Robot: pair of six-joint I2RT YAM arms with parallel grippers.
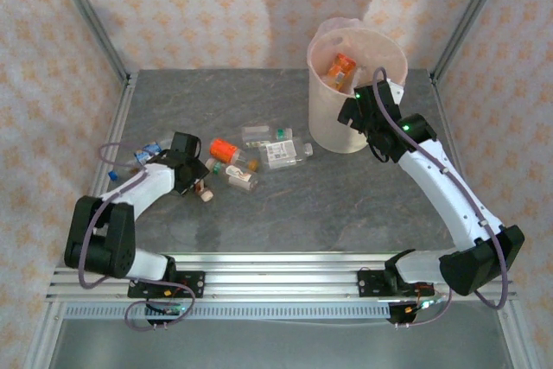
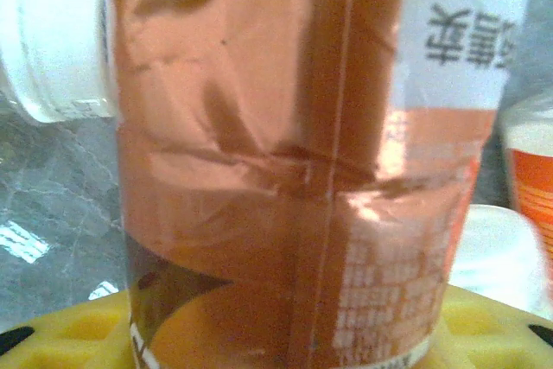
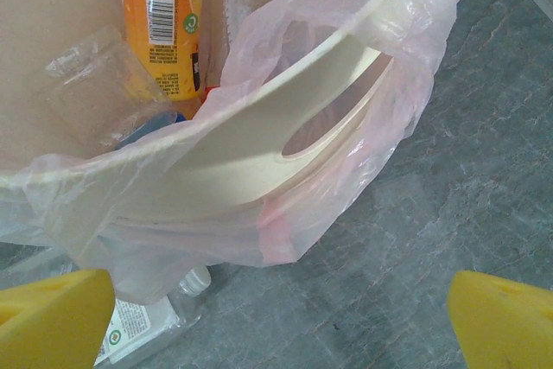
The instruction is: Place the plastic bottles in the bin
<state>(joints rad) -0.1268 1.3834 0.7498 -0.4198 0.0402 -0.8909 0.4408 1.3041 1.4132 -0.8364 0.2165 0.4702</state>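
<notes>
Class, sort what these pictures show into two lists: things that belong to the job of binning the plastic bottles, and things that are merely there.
Belongs to the job: bin; orange-labelled bottle in the bin; brown-labelled bottle; orange-labelled bottle on the table; clear white-labelled bottle.
Merely there: grey table; aluminium rail; patterned backdrop.

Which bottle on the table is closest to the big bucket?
The clear bottle with the white label, its cap nearly at the base of the bin; the other bottles lie farther left.
</notes>
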